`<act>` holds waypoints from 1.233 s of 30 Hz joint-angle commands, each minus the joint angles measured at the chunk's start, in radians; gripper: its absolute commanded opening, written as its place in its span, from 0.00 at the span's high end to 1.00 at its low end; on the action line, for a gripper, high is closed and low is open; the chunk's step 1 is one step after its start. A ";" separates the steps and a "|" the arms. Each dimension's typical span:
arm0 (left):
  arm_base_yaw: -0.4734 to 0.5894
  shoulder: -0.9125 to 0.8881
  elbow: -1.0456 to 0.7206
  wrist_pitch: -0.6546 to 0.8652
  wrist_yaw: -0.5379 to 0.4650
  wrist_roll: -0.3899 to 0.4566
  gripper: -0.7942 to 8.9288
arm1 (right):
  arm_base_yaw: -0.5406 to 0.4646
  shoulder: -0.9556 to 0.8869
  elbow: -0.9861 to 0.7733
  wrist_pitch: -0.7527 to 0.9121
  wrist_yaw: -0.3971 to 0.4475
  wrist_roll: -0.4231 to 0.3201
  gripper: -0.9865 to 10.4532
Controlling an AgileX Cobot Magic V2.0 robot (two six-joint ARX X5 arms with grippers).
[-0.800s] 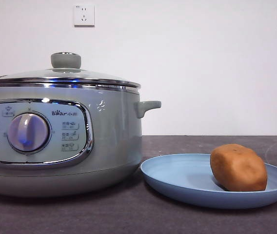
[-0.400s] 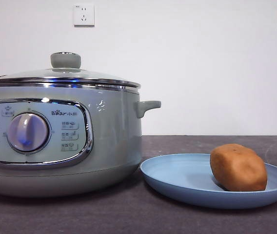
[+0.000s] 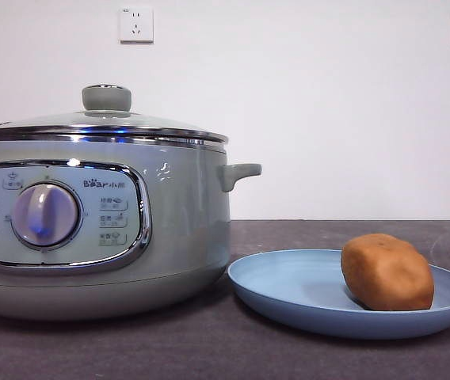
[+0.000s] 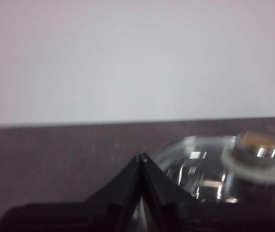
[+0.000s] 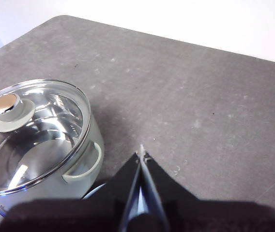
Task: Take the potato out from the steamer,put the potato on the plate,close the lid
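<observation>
The pale green steamer stands at the left of the front view, and the glass lid with its green knob rests shut on its chrome rim. Beside it on the right lies the light-blue plate, with the orange-brown potato lying on its right half. My left gripper hangs shut above and beside the lid. My right gripper is shut too, high over the table next to the steamer, whose lid is seen from above. Neither gripper shows in the front view.
The dark grey tabletop stretches wide beyond the steamer. A white wall with two sockets stands behind the table. The steamer's side handle juts out toward the plate.
</observation>
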 commanded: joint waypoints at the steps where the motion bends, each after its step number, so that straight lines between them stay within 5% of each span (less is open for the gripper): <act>1: 0.022 -0.065 -0.091 0.033 -0.003 -0.050 0.92 | 0.000 0.000 0.003 0.005 0.003 0.006 0.91; 5: 0.041 -0.121 -0.182 0.034 -0.006 -0.076 0.92 | 0.000 0.000 0.003 0.005 0.003 0.006 0.91; 15: 0.047 -0.163 -0.181 -0.242 -0.109 -0.077 0.92 | 0.000 0.000 0.003 0.005 0.003 0.006 0.91; 37: 0.047 -0.162 -0.181 -0.228 -0.106 -0.077 0.92 | 0.000 0.000 0.003 0.005 0.003 0.006 0.91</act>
